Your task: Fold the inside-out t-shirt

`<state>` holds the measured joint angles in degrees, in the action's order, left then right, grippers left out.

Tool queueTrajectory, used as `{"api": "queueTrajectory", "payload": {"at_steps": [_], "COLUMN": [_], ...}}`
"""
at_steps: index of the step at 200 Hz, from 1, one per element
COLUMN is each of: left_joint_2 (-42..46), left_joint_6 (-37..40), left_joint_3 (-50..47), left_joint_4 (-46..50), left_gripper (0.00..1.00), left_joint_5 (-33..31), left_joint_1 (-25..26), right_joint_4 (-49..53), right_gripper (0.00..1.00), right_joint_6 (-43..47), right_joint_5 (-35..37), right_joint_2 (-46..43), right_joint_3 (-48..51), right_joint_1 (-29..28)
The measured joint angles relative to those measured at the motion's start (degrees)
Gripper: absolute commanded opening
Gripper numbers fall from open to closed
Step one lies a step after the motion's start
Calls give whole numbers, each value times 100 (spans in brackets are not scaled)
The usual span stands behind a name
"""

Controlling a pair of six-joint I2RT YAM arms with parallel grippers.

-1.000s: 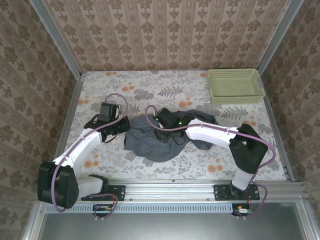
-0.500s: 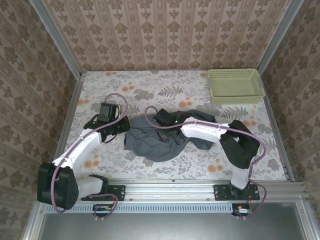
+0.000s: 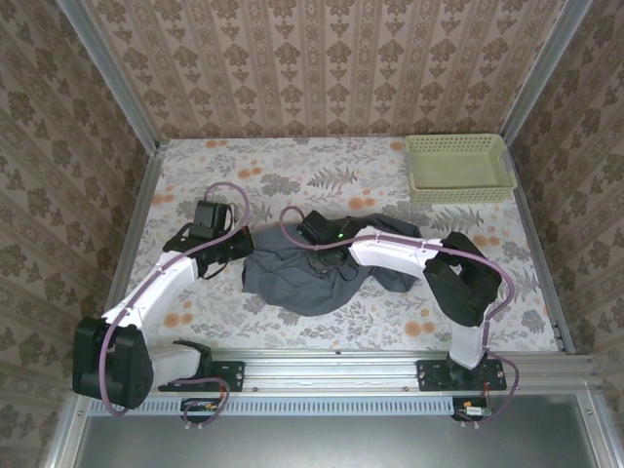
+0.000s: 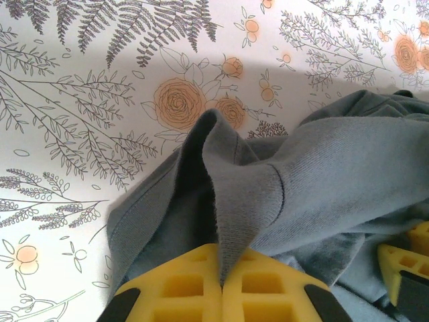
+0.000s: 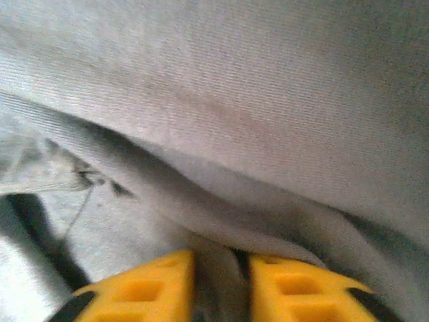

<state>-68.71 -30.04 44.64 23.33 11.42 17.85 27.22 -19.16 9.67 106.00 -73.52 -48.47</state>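
From the top view, the inside-out t-shirt [image 3: 297,281] is lying crumpled near the middle of the flowered table [image 3: 292,161], between the two arms and well apart from the pale green basket [image 3: 458,166] in the far right corner. It is showing as a plain slate blue-grey heap with no flat outline; sleeves and neck are not telling apart here. The left gripper [image 3: 238,248] is reaching its left edge, and the right gripper [image 3: 320,257] is bearing down on its upper middle.

In the left wrist view, the left gripper [image 4: 220,260] is pressing its yellow pads together on a raised ridge of the cloth [image 4: 322,174], which is running up from the pads like a small tent. A stitched seam is curving across the fabric there, and the weave is looking soft and matte.

In the right wrist view, the right gripper [image 5: 218,272] is closing its pads, with a fold of the grey fabric [image 5: 268,100] not yet gripped in the gap between them.

The shirt is likely handling as light, limp and grippy rather than slippery. It will sag and bunch wherever it is unsupported, so a seam, hem or shoulder edge is probably offering a firmer hold than loose middle cloth.
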Motion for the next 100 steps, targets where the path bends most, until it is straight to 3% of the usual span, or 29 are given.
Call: {"api": "queueTrajectory", "payload": {"at_steps": [32, 59, 76, 100], "left_joint_2": [-11, -24, -24, -24], "left_joint_6": [-4, -37, -42, -42], "left_joint_3": [0, 0, 0, 2], "left_joint_4": [-2, 2, 2, 4], "left_gripper": [0, 0, 0, 0], "left_joint_5": [4, 22, 24, 26], "left_joint_1": [0, 0, 2, 7], "right_joint_4": [7, 11, 20, 33], "right_gripper": [0, 0, 11, 18], "right_joint_6": [57, 120, 140, 153], "right_joint_5": [22, 44, 111, 186], "right_joint_2": [-317, -634, -763, -726], "right_joint_3": [4, 4, 0, 0], "right_joint_1": [-195, -343, -372, -291]}}
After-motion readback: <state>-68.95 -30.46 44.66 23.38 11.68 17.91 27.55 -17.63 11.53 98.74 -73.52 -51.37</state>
